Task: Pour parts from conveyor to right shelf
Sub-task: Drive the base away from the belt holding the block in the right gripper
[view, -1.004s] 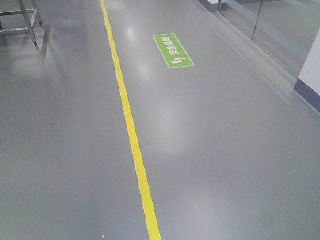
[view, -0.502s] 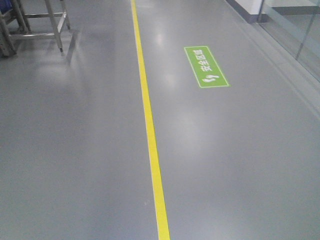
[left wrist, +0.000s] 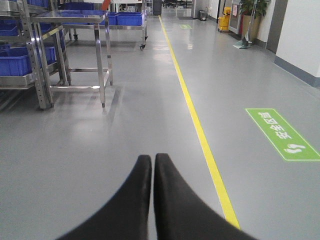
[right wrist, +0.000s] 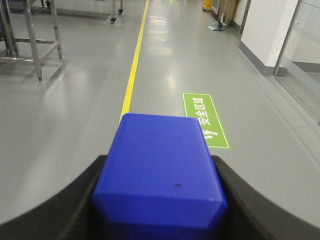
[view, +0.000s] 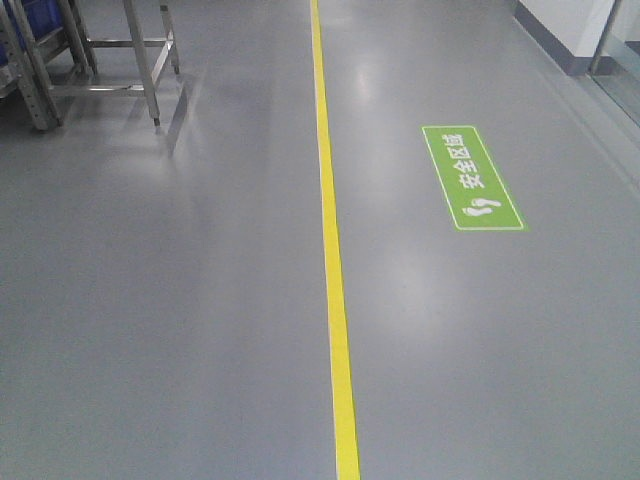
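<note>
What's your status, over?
Left claw shut, empty. Right claw shut on blue part. Rack with blue bins ahead left, steel table beside it.

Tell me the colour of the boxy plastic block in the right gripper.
The boxy plastic block is bright blue; the right wrist view shows it best.

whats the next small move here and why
Probably drive left toward the steel rack with blue bins: the right gripper is clamped on the blue block, the left gripper is shut and empty, and the rack stands just ahead to the left.
</note>
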{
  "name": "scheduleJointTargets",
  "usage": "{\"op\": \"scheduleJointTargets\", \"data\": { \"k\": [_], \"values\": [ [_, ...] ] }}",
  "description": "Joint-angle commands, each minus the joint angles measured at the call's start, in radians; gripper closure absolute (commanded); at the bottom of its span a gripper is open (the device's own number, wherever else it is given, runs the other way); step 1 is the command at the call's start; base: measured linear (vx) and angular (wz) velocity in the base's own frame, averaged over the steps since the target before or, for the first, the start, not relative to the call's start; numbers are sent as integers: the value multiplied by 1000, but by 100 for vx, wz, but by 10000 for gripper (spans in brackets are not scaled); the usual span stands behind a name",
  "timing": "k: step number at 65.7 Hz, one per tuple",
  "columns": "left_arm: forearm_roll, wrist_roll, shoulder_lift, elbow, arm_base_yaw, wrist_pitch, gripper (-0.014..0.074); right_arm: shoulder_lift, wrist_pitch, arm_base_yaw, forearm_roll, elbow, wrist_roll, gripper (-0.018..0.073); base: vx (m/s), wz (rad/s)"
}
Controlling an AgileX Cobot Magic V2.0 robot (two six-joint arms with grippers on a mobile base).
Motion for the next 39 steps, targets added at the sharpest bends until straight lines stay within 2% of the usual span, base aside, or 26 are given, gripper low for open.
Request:
{"op": "scheduleJointTargets", "data": {
  "k": [1, 39],
  "values": [
    [-8, -8, -11, -19, -5, -79, 603, 11, -76, -3, 5, -30, -8, 564, 68, 4],
    [-8, -8, -11, -19, -5, -79, 603, 11, -76, -3, 5, -30, -8, 564, 72, -3]
  ]
}}
